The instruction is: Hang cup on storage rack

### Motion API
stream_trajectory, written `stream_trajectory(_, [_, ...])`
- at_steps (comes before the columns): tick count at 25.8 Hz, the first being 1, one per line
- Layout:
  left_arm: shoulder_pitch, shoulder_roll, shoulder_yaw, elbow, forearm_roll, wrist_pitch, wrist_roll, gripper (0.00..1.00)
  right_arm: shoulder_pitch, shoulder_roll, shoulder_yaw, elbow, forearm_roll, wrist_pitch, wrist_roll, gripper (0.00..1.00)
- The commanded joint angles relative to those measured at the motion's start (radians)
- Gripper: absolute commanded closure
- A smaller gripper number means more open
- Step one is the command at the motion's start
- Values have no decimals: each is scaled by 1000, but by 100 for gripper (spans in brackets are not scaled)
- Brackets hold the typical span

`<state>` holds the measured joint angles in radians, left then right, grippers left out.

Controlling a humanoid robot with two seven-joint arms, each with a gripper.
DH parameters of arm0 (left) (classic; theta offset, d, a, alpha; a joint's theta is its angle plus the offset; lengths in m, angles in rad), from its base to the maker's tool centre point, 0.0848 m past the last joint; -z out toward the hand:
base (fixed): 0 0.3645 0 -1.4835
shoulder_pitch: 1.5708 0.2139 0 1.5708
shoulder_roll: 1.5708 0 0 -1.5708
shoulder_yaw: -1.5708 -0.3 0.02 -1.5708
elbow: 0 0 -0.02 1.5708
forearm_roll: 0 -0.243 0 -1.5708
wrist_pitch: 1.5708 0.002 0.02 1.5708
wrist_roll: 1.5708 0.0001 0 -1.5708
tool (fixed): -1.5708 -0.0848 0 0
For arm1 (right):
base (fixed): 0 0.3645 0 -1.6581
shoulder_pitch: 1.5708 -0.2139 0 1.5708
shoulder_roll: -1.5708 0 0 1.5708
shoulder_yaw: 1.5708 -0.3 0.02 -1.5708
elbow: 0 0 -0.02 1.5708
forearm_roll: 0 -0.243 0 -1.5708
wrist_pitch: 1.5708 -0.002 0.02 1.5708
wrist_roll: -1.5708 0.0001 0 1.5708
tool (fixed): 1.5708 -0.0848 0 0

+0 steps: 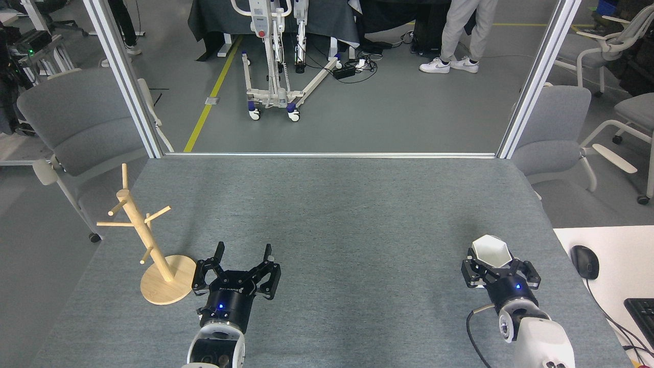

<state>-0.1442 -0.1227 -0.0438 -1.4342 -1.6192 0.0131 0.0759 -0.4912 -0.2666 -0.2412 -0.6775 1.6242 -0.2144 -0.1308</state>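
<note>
Right end effector (pixel 494 260): grasping the cup (pixel 491 251), near the surface's (pixel 332 214) right edge.
Left end effector (pixel 243 253): released, fingers spread, pointing away, just beside the storage rack (pixel 148 245).
Open room: wide bare surface between both arms.

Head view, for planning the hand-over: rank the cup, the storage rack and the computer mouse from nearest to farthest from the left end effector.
Measured from the left end effector:
1. Storage rack, just to its left on the table's left side.
2. Cup, far across on the right, at the right end effector.
3. Computer mouse, farther right, on the white desk beside the table.
</note>
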Motion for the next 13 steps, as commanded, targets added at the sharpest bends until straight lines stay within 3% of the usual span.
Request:
stream_trajectory(1, [14,5,-1,-3,-1,-1,4,0,-1,-2,-3,-16,-9,-8,7,67])
stream_trajectory(5, [15,8,-4,-5,-2,-8,12,0,-40,-22,0,-45,-17,-17,28,74])
stream_trajectory(7, [20,8,-13,-6,-2,-39,19,0,-41,-40,0,-105,-32,-16,103,76])
stream_trajectory(10, [21,9,-34,-11,-5,-84,22,1,-35,-51,0,-267,-116,-10,298,73])
stream_trajectory(13, [18,12,-114,-8,-19,-107,22,1,-7,-40,-20,-481,-136,-2,458,74])
